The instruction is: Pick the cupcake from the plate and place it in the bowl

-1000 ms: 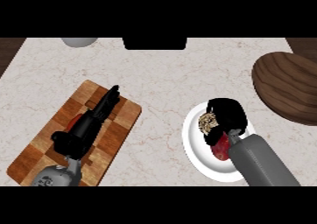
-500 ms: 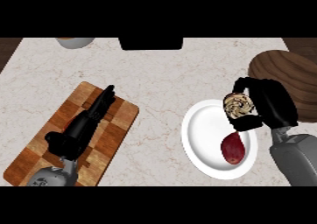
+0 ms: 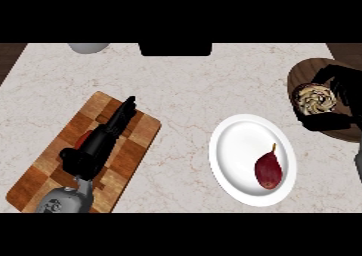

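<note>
The right robot hand (image 3: 349, 95) is grasping the cupcake (image 3: 317, 100), round with a swirled cream and brown top, over the dark brown bowl (image 3: 298, 79), beside the white plate (image 3: 239, 145).

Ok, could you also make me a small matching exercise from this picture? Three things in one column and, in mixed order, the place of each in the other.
Things
1. cupcake
2. red fruit
3. left hand

Places
A. lying open on the wooden cutting board
B. on the white plate
C. held in the right hand, over the brown bowl

Pairs: 1-C, 2-B, 3-A
</note>
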You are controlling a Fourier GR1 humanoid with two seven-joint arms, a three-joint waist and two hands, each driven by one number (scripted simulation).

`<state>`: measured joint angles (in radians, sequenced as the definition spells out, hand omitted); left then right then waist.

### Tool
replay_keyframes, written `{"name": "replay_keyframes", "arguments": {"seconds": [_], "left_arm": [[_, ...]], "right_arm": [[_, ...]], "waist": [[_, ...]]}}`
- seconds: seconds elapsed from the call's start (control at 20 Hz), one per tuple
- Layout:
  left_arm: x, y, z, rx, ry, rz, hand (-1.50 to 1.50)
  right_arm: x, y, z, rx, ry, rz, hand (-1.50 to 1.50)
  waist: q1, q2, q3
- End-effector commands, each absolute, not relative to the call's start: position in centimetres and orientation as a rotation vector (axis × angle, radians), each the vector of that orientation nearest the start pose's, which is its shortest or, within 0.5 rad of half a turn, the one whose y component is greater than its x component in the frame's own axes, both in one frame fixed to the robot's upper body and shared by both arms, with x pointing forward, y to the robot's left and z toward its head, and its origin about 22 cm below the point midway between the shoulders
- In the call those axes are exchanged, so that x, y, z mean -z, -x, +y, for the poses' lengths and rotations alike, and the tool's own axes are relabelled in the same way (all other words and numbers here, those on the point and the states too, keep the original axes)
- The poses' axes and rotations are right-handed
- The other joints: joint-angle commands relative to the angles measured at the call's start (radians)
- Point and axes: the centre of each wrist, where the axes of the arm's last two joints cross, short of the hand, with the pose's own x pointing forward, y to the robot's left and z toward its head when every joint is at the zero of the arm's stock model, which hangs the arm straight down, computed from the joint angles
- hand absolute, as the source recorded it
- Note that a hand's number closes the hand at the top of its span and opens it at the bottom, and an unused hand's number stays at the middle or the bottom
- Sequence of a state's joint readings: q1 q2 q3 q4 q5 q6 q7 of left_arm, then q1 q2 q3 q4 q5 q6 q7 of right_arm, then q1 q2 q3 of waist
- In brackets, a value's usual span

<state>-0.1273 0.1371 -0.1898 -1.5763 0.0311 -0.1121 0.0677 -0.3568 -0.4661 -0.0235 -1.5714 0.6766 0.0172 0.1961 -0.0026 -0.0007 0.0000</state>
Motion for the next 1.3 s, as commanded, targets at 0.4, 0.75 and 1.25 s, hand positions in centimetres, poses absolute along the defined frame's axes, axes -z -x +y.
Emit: {"name": "replay_keyframes", "arguments": {"seconds": [0.4,0.75,1.25], "left_arm": [[-3.3,-27.4,19.4,0.401,0.171,-1.595,0.00],[-3.9,-27.4,20.4,0.391,0.200,-1.612,0.00],[-3.6,-26.9,20.1,0.401,0.190,-1.595,0.00]], "right_arm": [[-10.9,-37.0,-37.4,-0.691,1.365,-1.519,1.50],[-9.5,-37.2,-42.2,-0.805,1.139,-1.181,1.50],[-9.0,-38.1,-44.1,-0.703,0.898,-1.396,-1.50]], "waist": [[0.020,0.008,0.001],[0.040,0.016,0.001],[0.043,0.016,0.003]]}}
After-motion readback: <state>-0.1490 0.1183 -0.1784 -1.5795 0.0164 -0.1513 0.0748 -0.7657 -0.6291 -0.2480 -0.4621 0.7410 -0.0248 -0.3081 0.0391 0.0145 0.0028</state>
